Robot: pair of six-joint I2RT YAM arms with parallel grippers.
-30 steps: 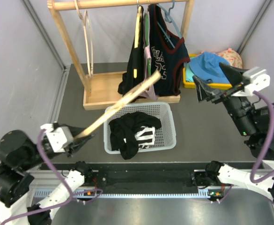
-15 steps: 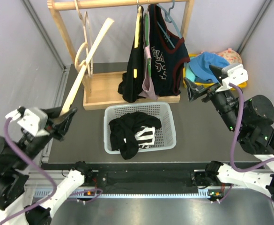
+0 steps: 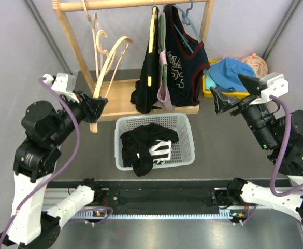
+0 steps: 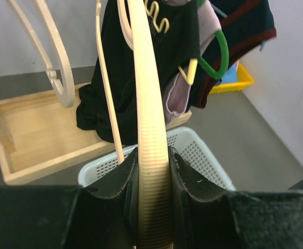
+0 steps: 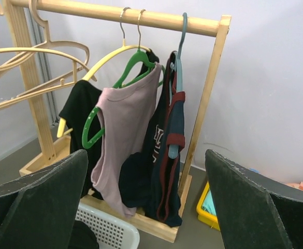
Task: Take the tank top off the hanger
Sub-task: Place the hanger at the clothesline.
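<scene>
My left gripper [image 3: 96, 102] [image 4: 152, 155] is shut on a bare cream hanger [image 3: 114, 58] [image 4: 147, 98], holding it tilted by the rack's left end. A navy tank top [image 3: 186, 70] [image 5: 168, 171] with maroon trim hangs on a blue hanger [image 5: 179, 72] at the rail's right end. Beside it hang a pink top [image 5: 124, 124] on a green hanger and a black top [image 3: 147, 67] on a yellow one. A black and white garment [image 3: 147, 144] lies crumpled in the white basket [image 3: 188, 141]. My right gripper [image 3: 233, 93] [image 5: 145, 155] is open and faces the hanging tops from a distance.
The wooden rack [image 3: 135, 4] stands at the back on a tray-like base [image 3: 115, 104]. An empty cream hanger hangs at its left end. A yellow tray [image 3: 209, 92] with a blue hat [image 3: 228, 70] sits at the back right. Grey walls close in both sides.
My left arm has swung the cream hanger from over the basket up and left to the rack's left end. The right gripper shifted slightly and stayed open.
</scene>
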